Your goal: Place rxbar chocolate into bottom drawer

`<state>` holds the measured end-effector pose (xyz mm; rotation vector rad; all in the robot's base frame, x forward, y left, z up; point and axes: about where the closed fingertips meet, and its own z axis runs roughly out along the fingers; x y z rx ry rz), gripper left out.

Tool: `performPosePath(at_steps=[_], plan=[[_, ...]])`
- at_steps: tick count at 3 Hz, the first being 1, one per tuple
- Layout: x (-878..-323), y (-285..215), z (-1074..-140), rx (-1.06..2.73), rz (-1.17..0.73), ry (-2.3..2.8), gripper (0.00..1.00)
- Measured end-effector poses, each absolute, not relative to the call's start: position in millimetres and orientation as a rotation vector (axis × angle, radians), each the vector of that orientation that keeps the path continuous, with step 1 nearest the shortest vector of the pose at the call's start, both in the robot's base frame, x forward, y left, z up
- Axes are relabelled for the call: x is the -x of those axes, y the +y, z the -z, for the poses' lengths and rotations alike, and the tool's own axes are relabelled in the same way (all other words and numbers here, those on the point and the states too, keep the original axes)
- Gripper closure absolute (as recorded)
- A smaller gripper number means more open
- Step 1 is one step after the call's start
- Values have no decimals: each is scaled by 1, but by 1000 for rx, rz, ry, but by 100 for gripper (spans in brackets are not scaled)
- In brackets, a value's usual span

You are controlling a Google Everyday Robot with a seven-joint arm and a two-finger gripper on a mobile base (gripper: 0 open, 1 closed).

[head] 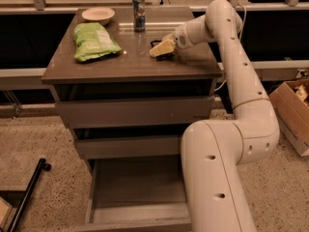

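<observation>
My gripper (161,48) is low over the right middle of the cabinet top (96,69), its pale tips pointing left. A small dark flat thing, probably the rxbar chocolate (155,43), shows just behind the tips, mostly hidden by them. I cannot tell whether it is touched or held. The bottom drawer (140,211) is pulled out below, showing its grey inner floor, with nothing seen in it. My arm hides the drawer's right side.
A green chip bag (94,41) lies at the left of the top. A pale bowl (98,15) and a tall slim can (139,13) stand at the back. A cardboard box (289,112) is on the floor right, a black pole (26,197) lower left.
</observation>
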<state>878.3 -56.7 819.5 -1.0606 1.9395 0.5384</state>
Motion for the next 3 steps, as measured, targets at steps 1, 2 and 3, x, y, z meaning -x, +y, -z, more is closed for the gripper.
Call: performPosePath(at_steps=[1,2,3], plan=[[-878,-57,-821,1061,-538,1940,100],[-878,-57,-821,1061,-538,1940,100],[-878,-57,-821,1061,-538,1940,85]])
